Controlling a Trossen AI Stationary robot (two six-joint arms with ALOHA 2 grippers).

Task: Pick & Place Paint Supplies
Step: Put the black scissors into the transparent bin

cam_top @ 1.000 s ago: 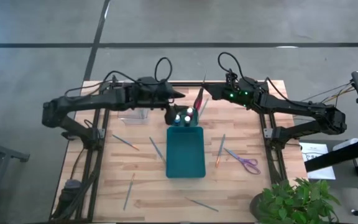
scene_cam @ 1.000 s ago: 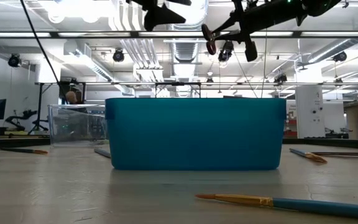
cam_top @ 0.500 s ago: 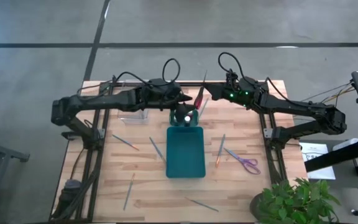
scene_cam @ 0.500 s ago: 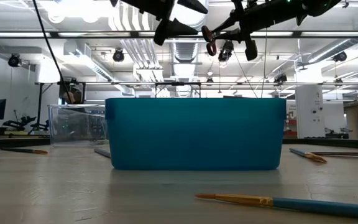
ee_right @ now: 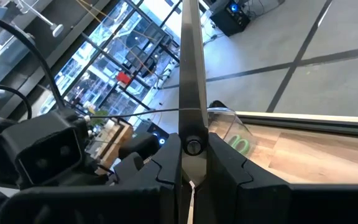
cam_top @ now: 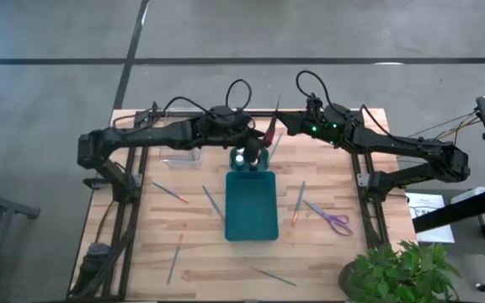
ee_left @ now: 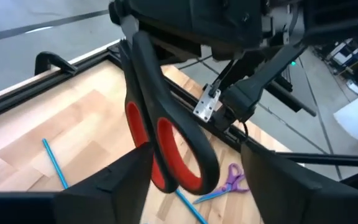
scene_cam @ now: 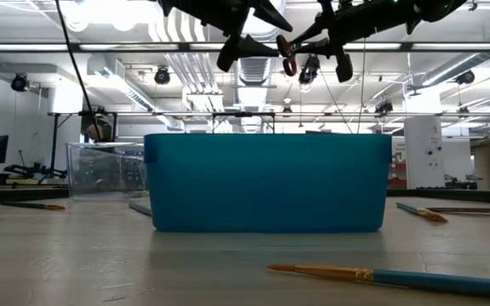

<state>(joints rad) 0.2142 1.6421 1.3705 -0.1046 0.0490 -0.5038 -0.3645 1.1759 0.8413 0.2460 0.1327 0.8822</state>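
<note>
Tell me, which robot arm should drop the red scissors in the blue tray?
Probably the left gripper: it is closing on the red scissors, right beside the teal tray. The right gripper is shut and still holds them.

Scissors (ee_left: 166,143) black with red-lined handles; tray (cam_top: 252,204) teal; second scissors (cam_top: 337,222) purple; brushes (scene_cam: 381,276) blue-handled, orange-tipped; table (cam_top: 327,252) pale wood; plant (cam_top: 398,273) green.

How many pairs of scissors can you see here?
3: red-handled scissors held up by the right gripper above the teal tray's far end, purple scissors flat on the table right of the tray, and green-handled scissors in the clear bin.
</note>
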